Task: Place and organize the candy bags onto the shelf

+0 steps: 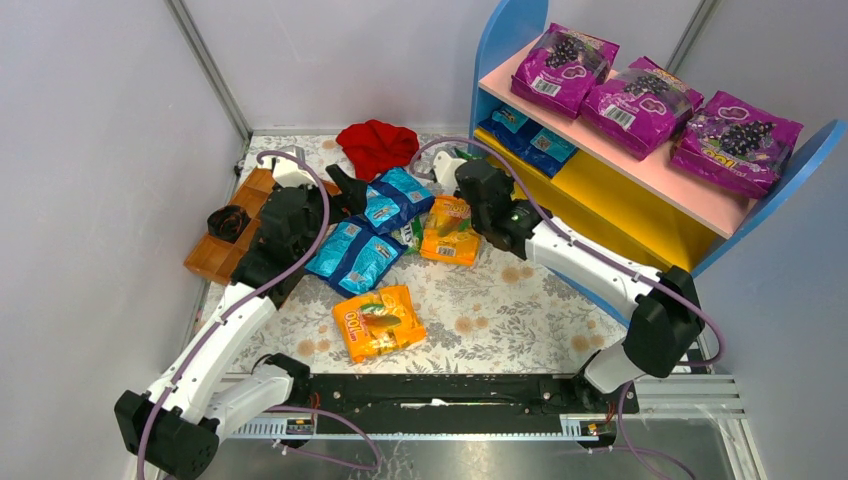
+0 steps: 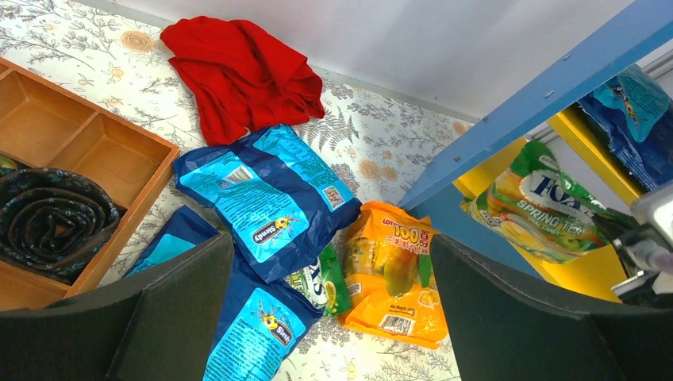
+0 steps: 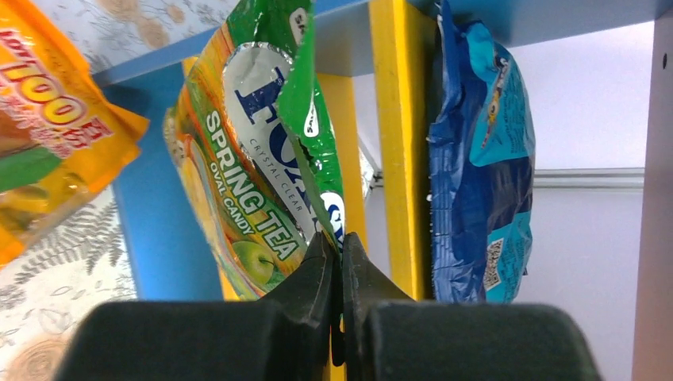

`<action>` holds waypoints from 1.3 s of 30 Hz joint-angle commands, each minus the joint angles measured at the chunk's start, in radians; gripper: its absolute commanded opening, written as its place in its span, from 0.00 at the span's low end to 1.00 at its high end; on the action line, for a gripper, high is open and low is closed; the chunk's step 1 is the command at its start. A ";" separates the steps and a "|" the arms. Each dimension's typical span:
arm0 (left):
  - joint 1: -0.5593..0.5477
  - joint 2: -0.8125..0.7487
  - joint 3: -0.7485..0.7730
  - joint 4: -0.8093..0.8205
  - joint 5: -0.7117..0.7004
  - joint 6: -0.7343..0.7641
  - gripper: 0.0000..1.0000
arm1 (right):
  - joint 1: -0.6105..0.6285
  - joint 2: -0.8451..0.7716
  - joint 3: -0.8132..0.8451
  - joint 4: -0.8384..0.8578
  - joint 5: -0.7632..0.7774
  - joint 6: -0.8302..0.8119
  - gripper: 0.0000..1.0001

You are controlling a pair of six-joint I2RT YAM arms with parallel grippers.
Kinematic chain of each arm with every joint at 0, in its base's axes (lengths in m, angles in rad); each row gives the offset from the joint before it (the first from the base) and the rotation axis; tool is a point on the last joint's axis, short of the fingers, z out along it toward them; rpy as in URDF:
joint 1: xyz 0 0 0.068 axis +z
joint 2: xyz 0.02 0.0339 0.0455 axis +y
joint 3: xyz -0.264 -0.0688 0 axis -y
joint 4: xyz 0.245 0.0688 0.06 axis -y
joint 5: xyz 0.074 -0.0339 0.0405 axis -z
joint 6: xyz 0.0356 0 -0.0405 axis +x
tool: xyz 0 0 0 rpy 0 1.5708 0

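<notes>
Several candy bags lie on the floral table: two blue ones (image 1: 395, 198) (image 1: 352, 255), two orange ones (image 1: 448, 230) (image 1: 378, 320) and a small green one (image 2: 341, 278) tucked between them. My left gripper (image 2: 329, 246) hovers open over this pile, near the upper blue bag (image 2: 270, 194). A green Spring Tea candy bag (image 3: 246, 159) hangs by its edge from my shut right gripper (image 3: 337, 238), beside the shelf's blue side panel (image 2: 524, 107). A blue bag sits on the shelf's yellow lower board (image 1: 610, 195).
Three magenta grape bags (image 1: 640, 100) lie on the pink top board (image 1: 590, 135). A red cloth (image 1: 377, 143) is bunched at the back. At the left, a wooden compartment tray (image 1: 215, 262) holds a dark rolled item (image 1: 228, 220). Grey walls enclose the table.
</notes>
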 commanded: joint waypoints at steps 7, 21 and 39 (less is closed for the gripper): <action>-0.004 -0.005 0.019 0.046 -0.002 0.000 0.99 | -0.057 -0.013 0.059 0.080 -0.010 -0.051 0.00; -0.004 -0.001 0.013 0.053 0.016 -0.011 0.99 | -0.052 -0.064 0.057 0.077 -0.020 -0.057 0.00; -0.021 -0.008 0.013 0.053 0.011 -0.012 0.99 | -0.116 0.046 -0.057 0.023 -0.151 0.001 0.00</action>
